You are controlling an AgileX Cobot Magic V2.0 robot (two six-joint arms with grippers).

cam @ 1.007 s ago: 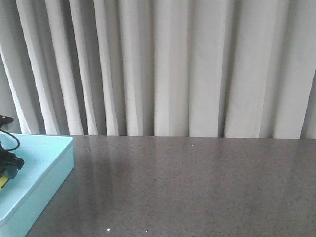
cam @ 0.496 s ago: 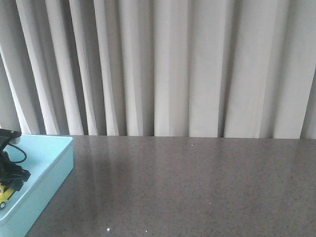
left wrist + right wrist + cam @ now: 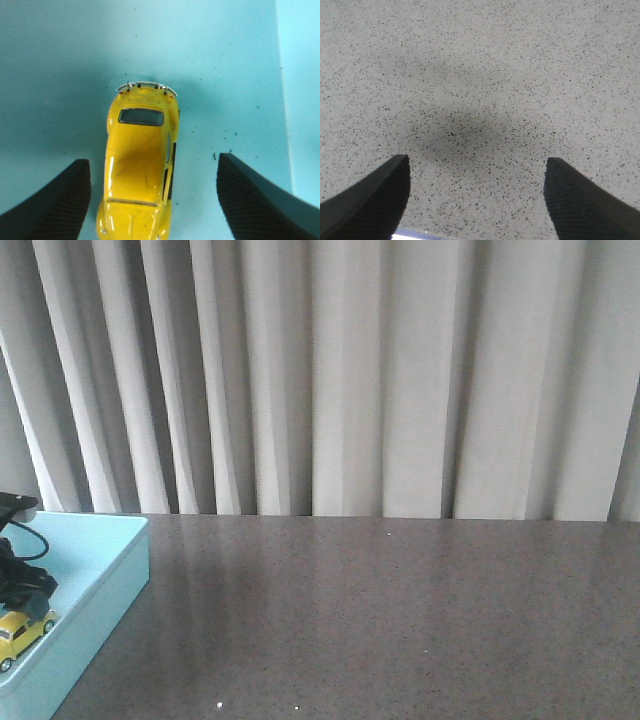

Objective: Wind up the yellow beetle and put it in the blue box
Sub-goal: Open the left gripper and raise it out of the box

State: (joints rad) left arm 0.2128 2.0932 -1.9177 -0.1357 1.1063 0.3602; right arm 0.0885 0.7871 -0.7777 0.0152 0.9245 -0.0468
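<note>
Beetle first: I see the yellow beetle in the lower middle of my left wrist feed, sitting on the floor of the blue box, chrome bumper at its upper end, dark window just below that. The left gripper is spread wide around it; the finger at lower left stands just beside the car without touching, the one at lower right is well apart from it. So that tool is released and grips nothing. Small dark specks dot the box floor right of the car.

My right wrist feed shows the right gripper parted as well, both dark fingers at the bottom corners over bare speckled countertop, a soft shadow between them.

On the front feed, the beetle shows at the lower left edge inside the box, under the black hardware of the left arm. Grey tabletop fills the rest, and pale pleated curtains hang across the back
</note>
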